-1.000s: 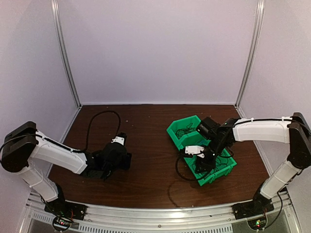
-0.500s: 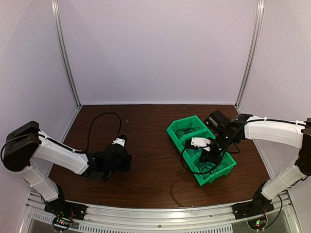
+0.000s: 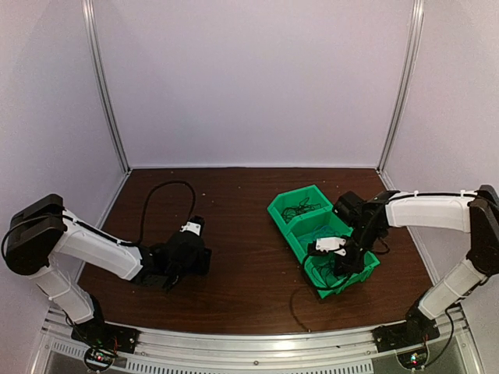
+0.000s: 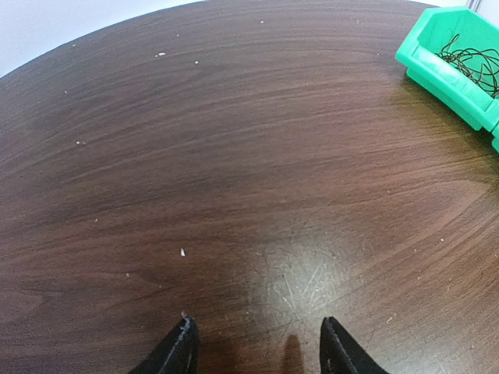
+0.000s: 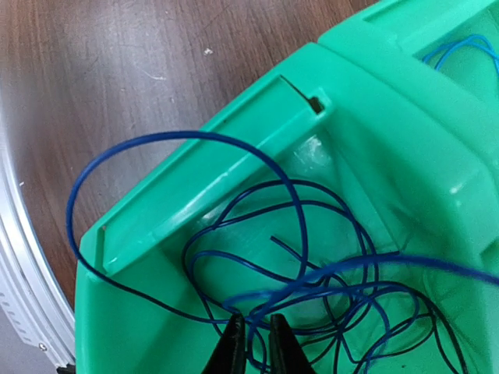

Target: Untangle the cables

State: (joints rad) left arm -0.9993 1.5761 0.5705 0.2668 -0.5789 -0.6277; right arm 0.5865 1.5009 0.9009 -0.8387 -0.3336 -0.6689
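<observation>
Toward the near-left corner of the tabletop (image 4: 234,156), the left gripper (image 4: 257,352) sits low over bare wood. Its fingers are spread with nothing between them, and it is well apart from the work, probably parked until a second hold is needed.

Toward the near-right, the right gripper (image 5: 254,347) reaches down into the nearest green bin (image 5: 234,164), which holds the blue cables (image 5: 312,280) as a loose tangle of crossing loops. Its fingers are pressed almost together right where several strands cross. They look to be pinching one blue strand, though exactly which one is hard to tell. A grip this low in the heap suggests it means to lift one cable free of the others.

One wide loop (image 5: 156,138) arches over the bin's left wall and hangs out above the tabletop, so it could snag on that wall as the cable is drawn out.

Just beyond, the middle bin (image 3: 318,226) shows a bit of blue wire (image 5: 448,54). The farthest bin (image 4: 444,66) holds a small knot of thin black wires (image 4: 472,58), with neither gripper near it.
</observation>
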